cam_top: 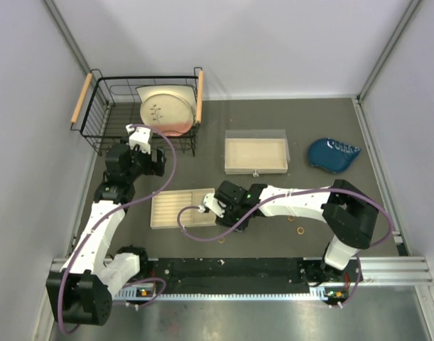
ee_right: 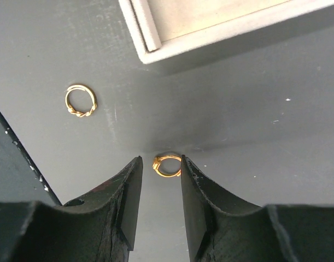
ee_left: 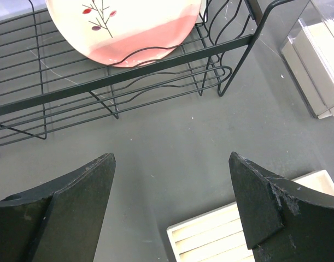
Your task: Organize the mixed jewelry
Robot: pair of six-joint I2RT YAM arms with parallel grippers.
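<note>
In the right wrist view a tiny gold ring [ee_right: 167, 165] lies on the dark table between the tips of my right gripper [ee_right: 161, 158], close against the right finger. The jaws stand a little apart and are not closed on it. A second gold ring [ee_right: 80, 101] lies further ahead to the left. In the top view the right gripper [cam_top: 227, 204] sits at the right end of the beige ridged tray [cam_top: 175, 209], and more small gold rings [cam_top: 300, 229] lie to its right. My left gripper [ee_left: 172, 158] is open and empty over bare table. The silver hoop is out of view.
A black wire rack [cam_top: 110, 117] holding a pink-and-cream plate [cam_top: 167, 110] stands at the back left, just beyond the left gripper. A beige drawer box in a clear case [cam_top: 256, 155] is mid-table, and a blue dish [cam_top: 332, 153] is at the right.
</note>
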